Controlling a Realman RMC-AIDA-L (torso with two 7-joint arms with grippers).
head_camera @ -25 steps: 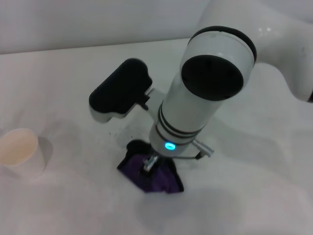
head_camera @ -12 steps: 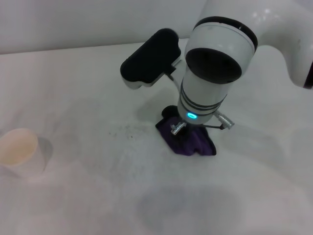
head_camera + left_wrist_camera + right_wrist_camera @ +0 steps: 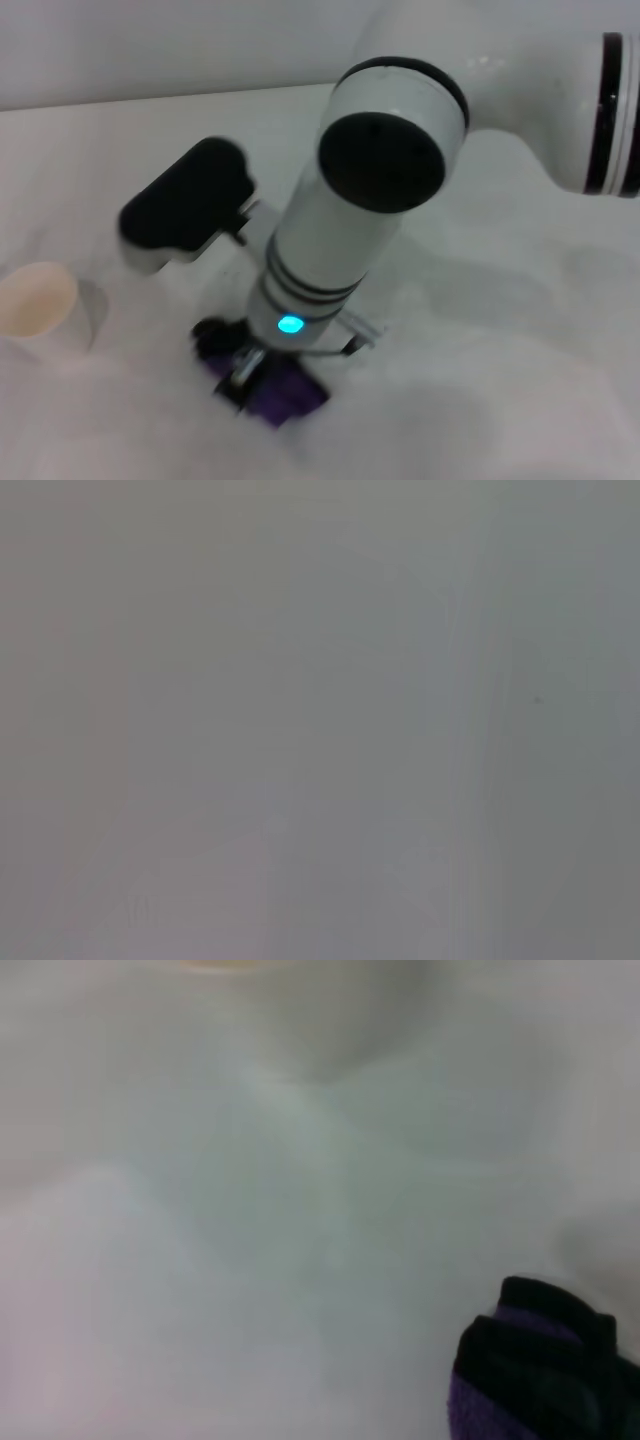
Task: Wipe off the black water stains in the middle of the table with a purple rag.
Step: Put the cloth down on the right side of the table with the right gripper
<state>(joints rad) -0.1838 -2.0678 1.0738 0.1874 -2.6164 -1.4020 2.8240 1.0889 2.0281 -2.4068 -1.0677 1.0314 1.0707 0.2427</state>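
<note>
My right arm reaches in from the upper right of the head view, and its gripper [image 3: 248,372] points down at the white table [image 3: 480,380]. It is shut on the purple rag [image 3: 280,396], a small purple cloth with black edging that is pressed on the tabletop near the front, left of centre. The rag also shows in the right wrist view [image 3: 540,1375], bunched on the white surface. The black water stains do not show; the arm and its wrist camera housing [image 3: 185,205] cover the middle of the table. My left gripper is out of view.
A white paper cup [image 3: 40,312] stands at the left edge of the table, a short way left of the rag. A pale wall runs along the back edge. The left wrist view shows only a blank grey surface.
My right gripper has dragged the rag from right of centre to the left and toward the front edge, closer to the cup. The cup has not moved.
</note>
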